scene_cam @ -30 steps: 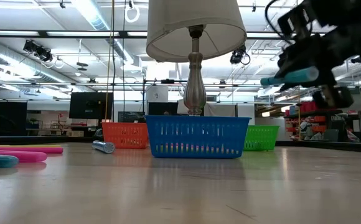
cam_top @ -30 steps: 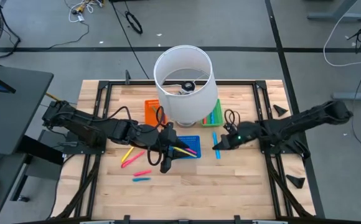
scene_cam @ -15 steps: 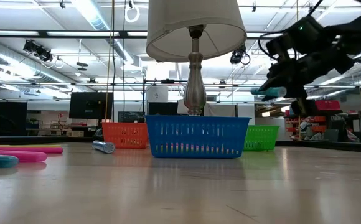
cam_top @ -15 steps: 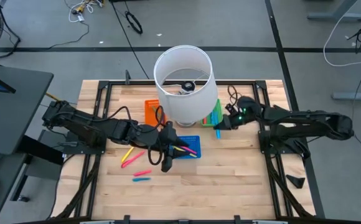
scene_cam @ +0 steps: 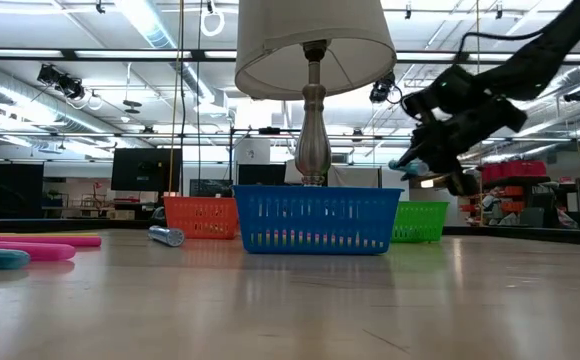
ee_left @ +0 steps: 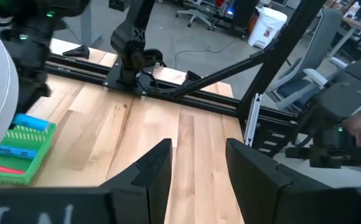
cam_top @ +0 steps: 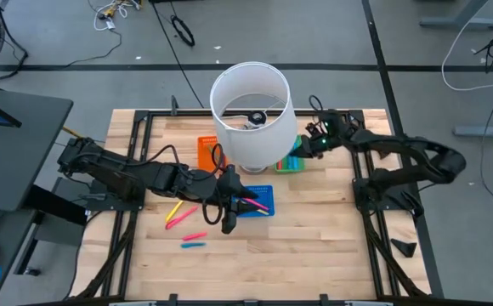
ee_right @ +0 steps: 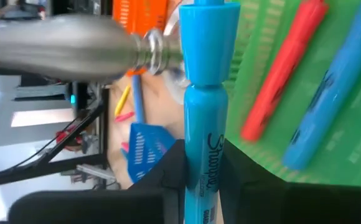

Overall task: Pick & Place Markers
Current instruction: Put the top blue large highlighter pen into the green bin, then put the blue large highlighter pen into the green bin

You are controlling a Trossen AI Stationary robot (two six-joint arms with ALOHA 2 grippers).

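Fingers of right gripper (ee_right: pixel 200 180) pinch light-blue plastic marker (ee_right: pixel 204 93), held above green mesh tray (cam_top: pixel 291 161) w/ red & blue markers inside, prob. for drop. Left gripper (ee_left: pixel 196 163) fingers spread, empty, over blue mesh tray (cam_top: pixel 257 202), waiting.
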